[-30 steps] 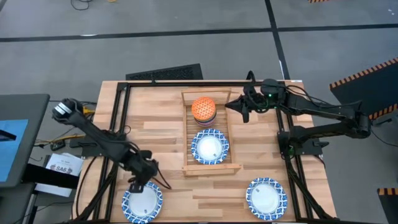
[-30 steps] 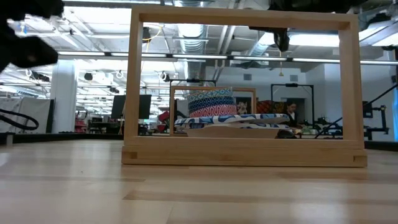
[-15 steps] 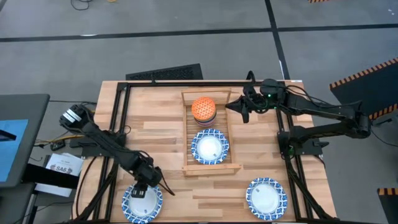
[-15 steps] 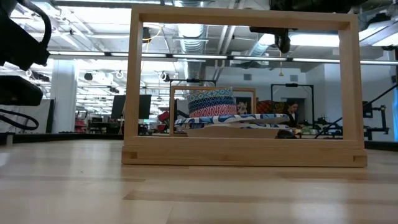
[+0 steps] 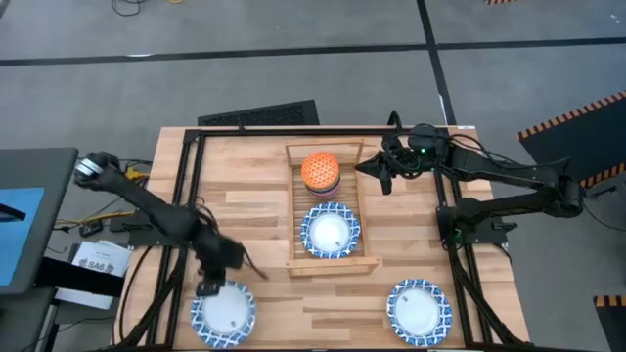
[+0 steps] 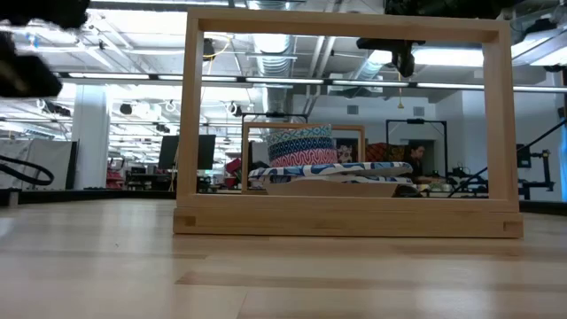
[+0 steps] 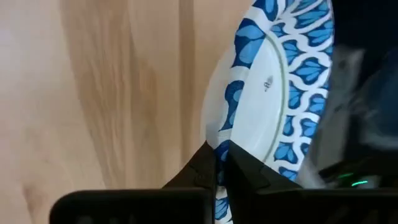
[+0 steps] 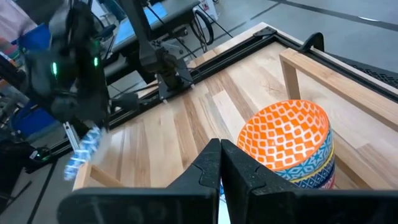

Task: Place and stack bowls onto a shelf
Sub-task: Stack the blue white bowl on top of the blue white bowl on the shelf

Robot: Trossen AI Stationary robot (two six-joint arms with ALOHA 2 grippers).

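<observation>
A wide blue-and-white bowl point(image 5: 225, 317) sits at the table's near left. My left gripper point(image 5: 208, 287) is at its far-left rim, shut on it. The light-wood shelf point(image 5: 296, 210) stands mid-table. It holds a stack of small bowls with an orange one point(image 5: 320, 171) on top, and a wide patterned bowl point(image 5: 330, 233) nearer to me. Another wide bowl point(image 5: 420, 308) rests on the table at the near right. My right gripper point(image 5: 377, 174) hangs shut beside the shelf's far right corner, holding nothing. My left gripper pinches the wide bowl's rim point(image 7: 224, 138) between its two fingers, one inside the bowl and one outside, coming from above and pointing down. In the left wrist view the bowl point(image 8: 84, 149) looks slanted below the gripper. Whether it is clear of the table I cannot tell.
A black metal frame point(image 5: 186, 196) runs along the table's left, far and right edges. A tall wooden frame point(image 6: 350, 124) fills the low view. Bare planks lie between the shelf and the left frame rail.
My left gripper has moved from above the near-left bowl's middle toward the table's left edge, to the bowl's far-left rim, and has shut on it. The bowl is still in about the same spot. My right arm has kept still.
</observation>
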